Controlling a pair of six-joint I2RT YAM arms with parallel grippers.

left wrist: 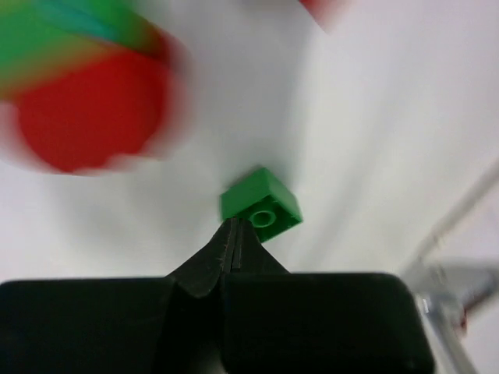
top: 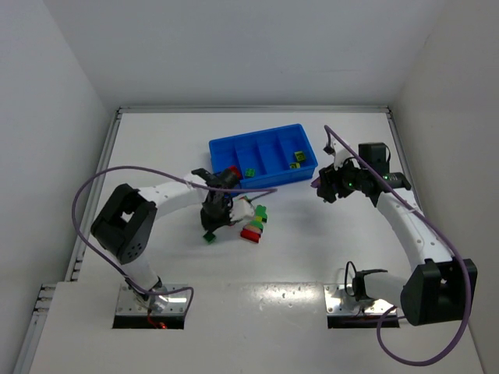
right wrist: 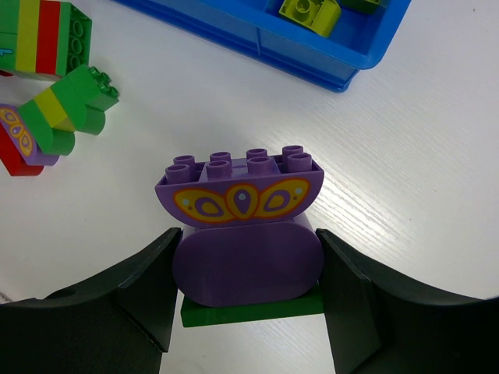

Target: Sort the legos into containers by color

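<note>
The bright blue tray (top: 269, 148) lies at the back centre, with small green and yellow bricks (top: 297, 158) in its compartments. My right gripper (right wrist: 248, 274) is shut on a purple stack (right wrist: 243, 234): a butterfly-patterned brick, a rounded purple brick and a green plate. It is held above the table right of the tray (right wrist: 312, 54); the right gripper also shows in the top view (top: 320, 186). My left gripper (left wrist: 234, 227) is shut, its tips touching a small green brick (left wrist: 261, 204) on the table; the left gripper also shows in the top view (top: 211, 227). A striped multicolour stack (top: 254, 224) lies just right of it.
Striped stacks (right wrist: 48, 35) and a curved green, yellow and purple piece (right wrist: 58, 121) lie left of my right gripper. A blurred red and green piece (left wrist: 93, 109) looms close in the left wrist view. White walls enclose the table on three sides.
</note>
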